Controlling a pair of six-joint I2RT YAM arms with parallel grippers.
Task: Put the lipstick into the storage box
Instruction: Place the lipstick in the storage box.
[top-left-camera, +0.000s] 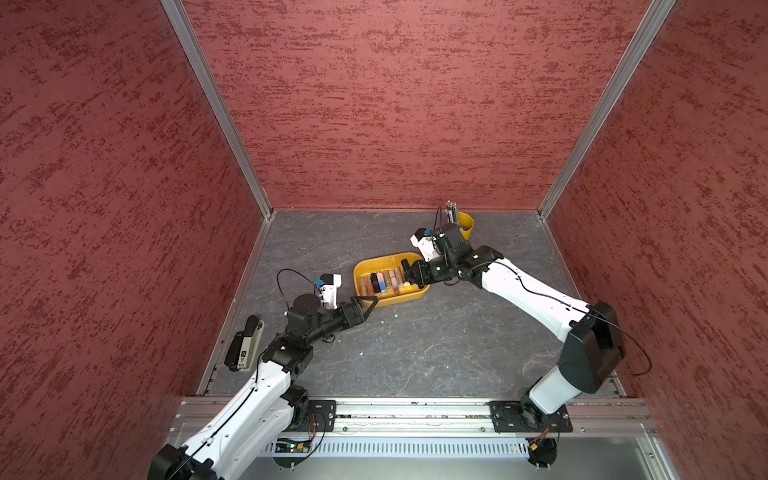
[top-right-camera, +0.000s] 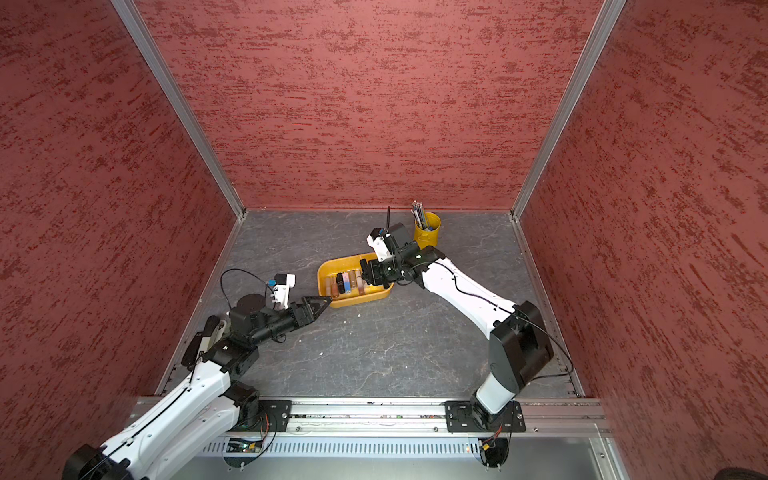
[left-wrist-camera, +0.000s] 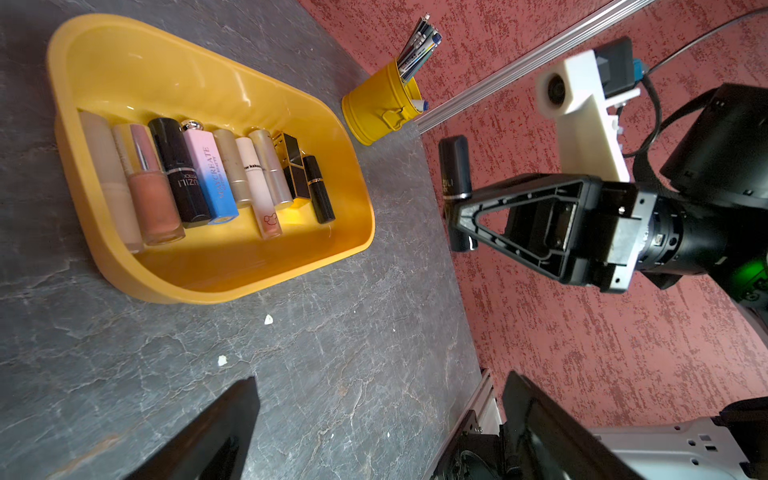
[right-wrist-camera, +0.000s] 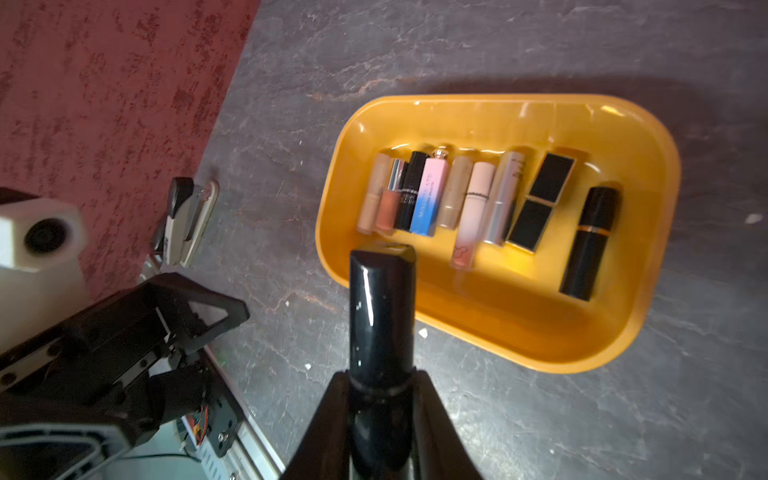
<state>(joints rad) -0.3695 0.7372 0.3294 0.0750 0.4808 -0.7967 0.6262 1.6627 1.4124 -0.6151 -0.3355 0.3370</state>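
The storage box (top-left-camera: 376, 259) is a shallow orange-yellow tub in the middle of the table, also seen in the other views (top-right-camera: 340, 262) (left-wrist-camera: 166, 75) (right-wrist-camera: 540, 324). Several lipsticks (right-wrist-camera: 428, 195) lie side by side inside it. My right gripper (right-wrist-camera: 381, 382) is shut on a glossy black lipstick (right-wrist-camera: 381, 307), which it holds in the air above the box's right end (top-left-camera: 409, 270). The left wrist view shows that lipstick (left-wrist-camera: 455, 166) sticking out past the right gripper's fingers. My left gripper (top-left-camera: 370, 303) (left-wrist-camera: 380, 382) stands open and empty just off the box's front left corner.
A yellow pen cup (top-left-camera: 465, 224) (left-wrist-camera: 378, 108) with pens stands behind the box near the back wall. A black and beige stapler (top-left-camera: 245, 343) (right-wrist-camera: 187, 220) lies by the left wall. Small white crumbs (left-wrist-camera: 269, 319) dot the grey table. Red walls enclose three sides.
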